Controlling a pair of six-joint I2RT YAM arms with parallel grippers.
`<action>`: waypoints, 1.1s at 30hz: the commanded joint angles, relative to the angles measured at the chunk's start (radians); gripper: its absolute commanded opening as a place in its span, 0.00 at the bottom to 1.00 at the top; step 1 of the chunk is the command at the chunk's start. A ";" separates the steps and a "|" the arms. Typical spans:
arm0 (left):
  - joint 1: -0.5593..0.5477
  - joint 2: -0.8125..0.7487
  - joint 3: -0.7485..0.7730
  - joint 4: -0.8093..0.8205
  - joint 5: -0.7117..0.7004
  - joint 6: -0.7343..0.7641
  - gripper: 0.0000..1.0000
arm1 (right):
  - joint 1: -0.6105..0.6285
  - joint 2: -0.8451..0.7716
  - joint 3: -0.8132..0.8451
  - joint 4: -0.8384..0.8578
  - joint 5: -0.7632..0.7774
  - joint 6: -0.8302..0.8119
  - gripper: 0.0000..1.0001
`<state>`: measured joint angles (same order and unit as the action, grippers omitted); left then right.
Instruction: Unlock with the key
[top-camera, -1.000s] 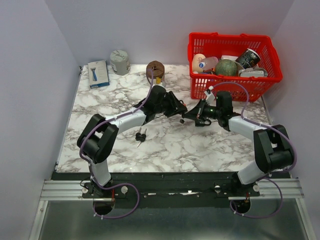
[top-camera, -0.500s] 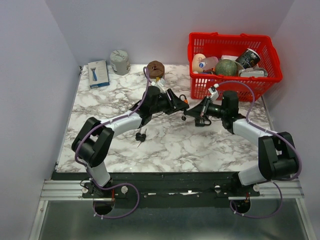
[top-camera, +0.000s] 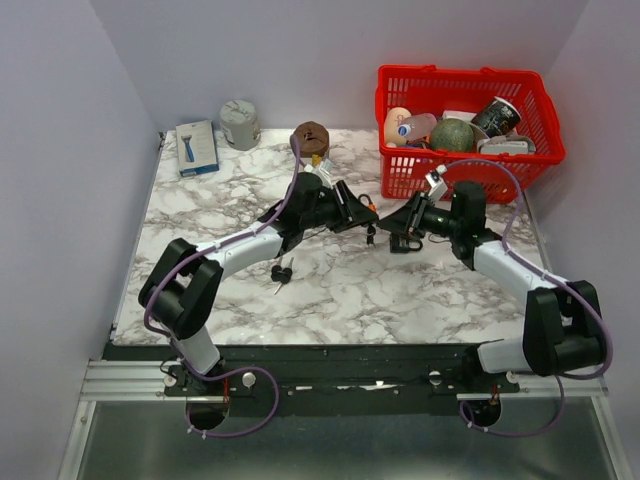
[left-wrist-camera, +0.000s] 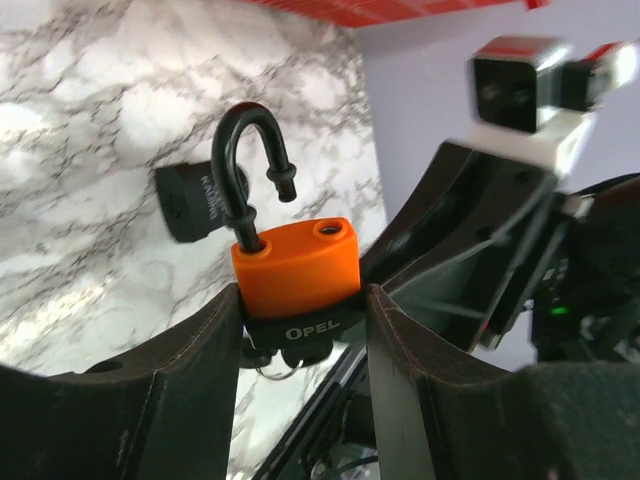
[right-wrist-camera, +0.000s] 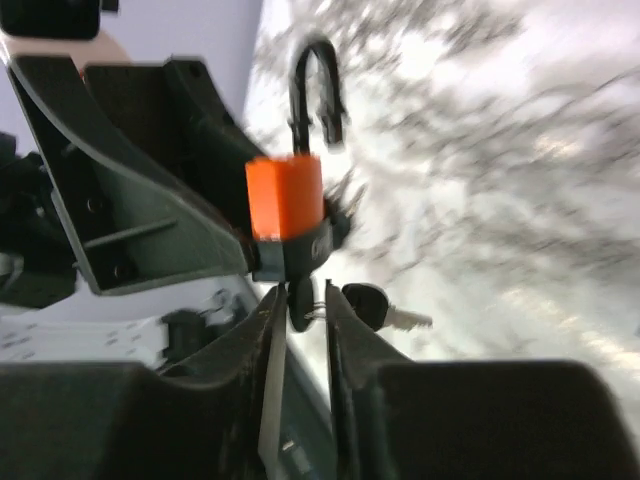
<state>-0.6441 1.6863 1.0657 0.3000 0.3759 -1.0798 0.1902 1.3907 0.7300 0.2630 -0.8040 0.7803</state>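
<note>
My left gripper (top-camera: 358, 213) is shut on an orange padlock (top-camera: 369, 224) and holds it above the table's middle. In the left wrist view the padlock (left-wrist-camera: 295, 265) sits between my fingers (left-wrist-camera: 200, 350). Its black shackle (left-wrist-camera: 248, 160) stands sprung open, one end free above the body. My right gripper (top-camera: 388, 228) meets it from the right. In the right wrist view that gripper (right-wrist-camera: 300, 295) is slightly open around the key (right-wrist-camera: 300, 308) in the bottom of the padlock (right-wrist-camera: 285, 195). A spare key (right-wrist-camera: 378, 306) hangs from the ring.
A red basket (top-camera: 535, 150) of items stands at the back right. A blue box (top-camera: 196, 148), a grey can (top-camera: 240, 124) and a brown object (top-camera: 311, 136) line the back. Another key bunch (top-camera: 281, 272) and a black object (top-camera: 403, 243) lie on the marble.
Both grippers, joined at the padlock, have risen slightly. The right arm's elbow has swung out to the right.
</note>
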 joint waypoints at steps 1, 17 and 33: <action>0.001 -0.033 0.043 -0.094 -0.005 0.075 0.00 | -0.028 -0.100 -0.006 -0.105 0.123 -0.116 0.48; 0.026 -0.157 -0.052 -0.125 0.113 0.330 0.00 | 0.014 -0.150 0.100 -0.257 0.149 -0.135 0.66; -0.006 -0.217 -0.087 -0.162 0.081 0.391 0.00 | 0.164 -0.021 0.197 -0.249 0.232 -0.092 0.59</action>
<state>-0.6346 1.5288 0.9840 0.1188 0.4641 -0.7170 0.3351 1.3437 0.8948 0.0273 -0.6098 0.6895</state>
